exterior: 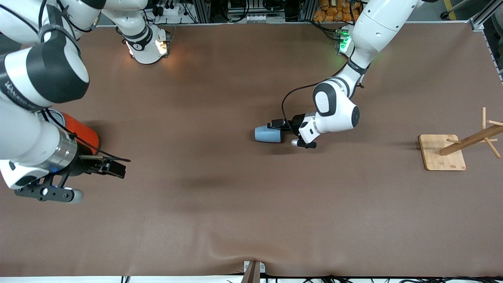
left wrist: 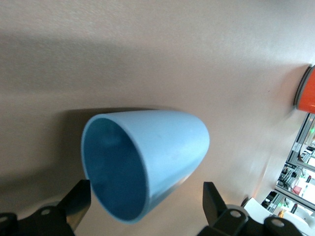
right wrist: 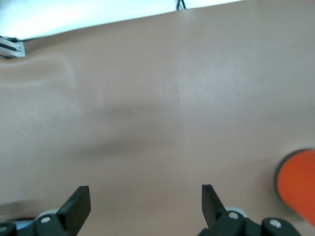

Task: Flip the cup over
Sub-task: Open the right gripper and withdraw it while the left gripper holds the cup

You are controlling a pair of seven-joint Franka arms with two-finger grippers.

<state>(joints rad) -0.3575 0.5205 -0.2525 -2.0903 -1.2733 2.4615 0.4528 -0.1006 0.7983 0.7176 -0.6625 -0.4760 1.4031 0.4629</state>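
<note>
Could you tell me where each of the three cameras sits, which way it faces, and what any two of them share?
Front view: high across the table, facing the bases; shows both arms, the cup lying on its side, the orange can and a wooden rack.
Left wrist view: on the left arm, looking into the cup's open mouth past the open left end effector.
Right wrist view: on the right arm, looking at bare table past the open right end effector.
Shared: all three views catch the orange can.
</note>
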